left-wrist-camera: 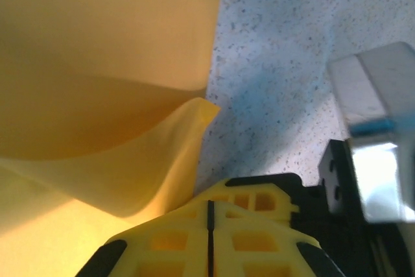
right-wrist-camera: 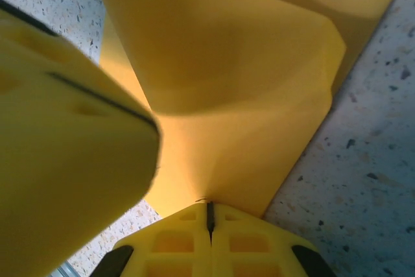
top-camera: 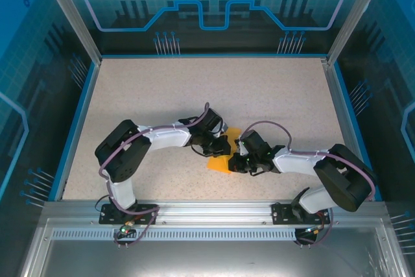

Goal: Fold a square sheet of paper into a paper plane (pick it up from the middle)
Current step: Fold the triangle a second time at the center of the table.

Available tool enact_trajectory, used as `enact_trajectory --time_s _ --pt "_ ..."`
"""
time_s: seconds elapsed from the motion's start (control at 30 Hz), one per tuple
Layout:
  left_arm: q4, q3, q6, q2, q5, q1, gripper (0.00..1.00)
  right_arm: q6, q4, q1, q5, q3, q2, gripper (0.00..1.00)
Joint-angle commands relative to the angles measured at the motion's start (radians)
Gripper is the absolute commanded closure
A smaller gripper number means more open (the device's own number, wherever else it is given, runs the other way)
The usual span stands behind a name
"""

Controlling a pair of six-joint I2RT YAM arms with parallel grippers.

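The square sheet of paper [top-camera: 218, 163] is orange and lies at the table's middle, folded into layers with one flap curling up [left-wrist-camera: 181, 134]. My right gripper [right-wrist-camera: 209, 207] is shut on its near edge, and the paper [right-wrist-camera: 227, 63] fans out from the seam between the fingers. It comes in from the right [top-camera: 237, 160]. My left gripper [left-wrist-camera: 209, 211] is almost shut, its tip against the curled flap, and I see no paper in its seam. From above it sits at the sheet's left side [top-camera: 219, 148]. Its yellow fingers [right-wrist-camera: 65, 147] loom blurred beside the sheet. No paper plane is in view.
Both arms reach inward over the speckled tabletop [top-camera: 194, 89], their wrists almost touching. A grey and black part of the right arm [left-wrist-camera: 376, 128] stands close beside the left fingers. Blue rails [top-camera: 78, 121] and clear walls fence the table.
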Motion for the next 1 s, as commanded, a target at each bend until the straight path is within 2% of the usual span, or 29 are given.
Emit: enact_trajectory --time_s 0.0,0.5,0.97 --pt "0.038 -0.02 -0.023 0.031 0.021 -0.005 0.92 -0.021 -0.153 0.025 0.037 -0.026 0.013 1.0" --pt "0.007 -0.035 0.021 0.08 -0.076 0.004 0.95 -0.031 -0.189 0.025 0.051 -0.025 -0.011 1.0" --pt "0.005 -0.013 0.063 0.11 -0.081 0.09 0.95 -0.06 -0.221 0.025 0.061 -0.023 -0.005 1.0"
